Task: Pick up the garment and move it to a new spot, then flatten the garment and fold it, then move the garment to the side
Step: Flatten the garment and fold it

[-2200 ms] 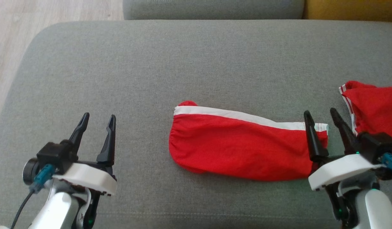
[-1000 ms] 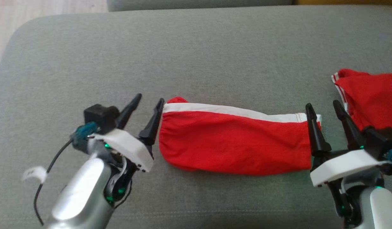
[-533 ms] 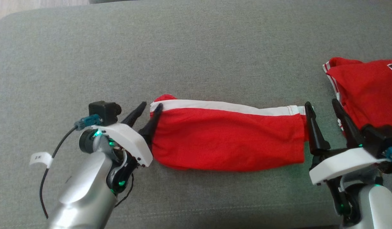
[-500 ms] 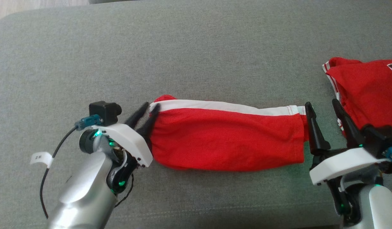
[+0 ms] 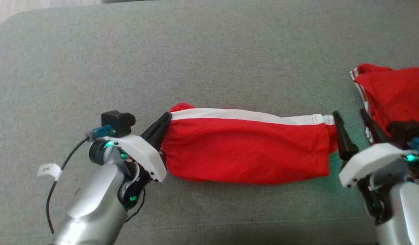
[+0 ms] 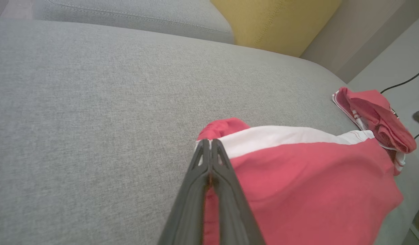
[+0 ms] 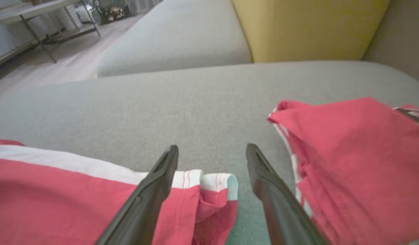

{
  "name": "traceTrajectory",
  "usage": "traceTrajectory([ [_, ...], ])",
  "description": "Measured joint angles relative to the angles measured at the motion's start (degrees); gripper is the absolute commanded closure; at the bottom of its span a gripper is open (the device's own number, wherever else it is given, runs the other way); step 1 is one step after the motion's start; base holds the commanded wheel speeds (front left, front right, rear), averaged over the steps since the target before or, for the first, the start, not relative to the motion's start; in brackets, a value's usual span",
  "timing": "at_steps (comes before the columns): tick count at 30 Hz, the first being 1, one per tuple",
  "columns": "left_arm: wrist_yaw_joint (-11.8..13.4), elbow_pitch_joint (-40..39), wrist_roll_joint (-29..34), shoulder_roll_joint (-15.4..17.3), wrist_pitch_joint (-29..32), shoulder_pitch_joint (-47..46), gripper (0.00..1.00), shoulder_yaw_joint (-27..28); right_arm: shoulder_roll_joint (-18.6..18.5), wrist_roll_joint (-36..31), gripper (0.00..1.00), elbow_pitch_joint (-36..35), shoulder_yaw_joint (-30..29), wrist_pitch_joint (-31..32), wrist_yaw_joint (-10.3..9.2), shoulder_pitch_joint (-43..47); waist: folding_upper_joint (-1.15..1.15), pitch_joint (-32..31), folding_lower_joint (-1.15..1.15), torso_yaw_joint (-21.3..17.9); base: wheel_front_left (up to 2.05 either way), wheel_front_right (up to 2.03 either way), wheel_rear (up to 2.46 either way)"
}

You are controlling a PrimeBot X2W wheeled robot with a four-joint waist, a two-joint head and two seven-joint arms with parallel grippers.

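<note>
Nearest, the left gripper (image 5: 165, 118) has its jaws pressed together, pinching the white-banded corner of the garment (image 5: 246, 149). From there the garment lies across the grey cushion (image 5: 195, 61), its other corner between the right gripper's (image 5: 349, 112) spread jaws. Just outside those jaws lies a second red cloth (image 5: 396, 92).

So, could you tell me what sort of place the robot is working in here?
Most likely a living room or lounge: the red garment lies on a wide grey upholstered sofa seat, a yellow back cushion stands behind it, and pale wood flooring runs off to a metal-legged table.
</note>
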Motion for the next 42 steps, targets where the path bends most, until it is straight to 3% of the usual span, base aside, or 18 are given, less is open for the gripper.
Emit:
traceTrajectory([
  [6, -0.1, 0.0, 0.0, 0.0, -0.6, -1.2, 1.00, -0.7, -2.7, 4.8, 0.00, 9.3, 6.3, 3.0, 0.00, -5.3, 0.00, 0.9, 0.00, 0.7, 0.00, 0.00, 0.00],
  [16, -0.2, 0.0, 0.0, 0.1, -1.1, -1.5, 1.00, -1.6, -4.3, 8.3, 0.02, 20.9, 10.0, 7.1, 0.00, -12.2, 0.00, 1.8, 0.00, 1.3, 0.00, 0.00, 0.00],
  [17, -0.2, 0.0, 0.0, 0.1, -1.2, -1.6, 1.00, -1.6, -4.5, 8.7, 0.56, 21.4, 10.6, 7.3, 0.00, -12.4, 0.00, 1.9, 0.00, 1.4, 0.00, 0.00, 0.00],
  [18, -0.2, 0.0, 0.0, 0.1, -1.2, -1.7, 1.00, -1.7, -4.6, 9.2, 0.98, 21.7, 10.9, 7.2, 0.00, -12.5, 0.00, 2.0, 0.00, 1.5, 0.00, 0.00, 0.00],
  [25, 0.4, -1.4, 0.3, 0.7, -3.9, -2.0, 1.00, -1.7, -5.4, 10.0, 1.00, 20.5, 11.6, 2.1, 0.00, -13.3, 0.00, 1.4, 0.00, 1.8, 0.00, 0.00, 0.00],
  [33, 5.5, -14.6, 3.8, 5.1, -5.7, -1.9, 1.00, -0.8, -5.7, 8.5, 1.00, 5.0, 6.9, -5.3, 0.00, -11.3, 0.00, -1.3, 0.00, 1.6, 0.00, 0.00, 0.00],
  [42, 11.1, -34.2, 7.2, 10.7, -1.6, -2.1, 1.00, 1.8, -3.6, 4.9, 1.00, -14.8, 0.7, -4.4, 0.00, -7.1, 0.00, -6.4, 0.00, 1.6, 0.00, 0.00, 0.00],
])
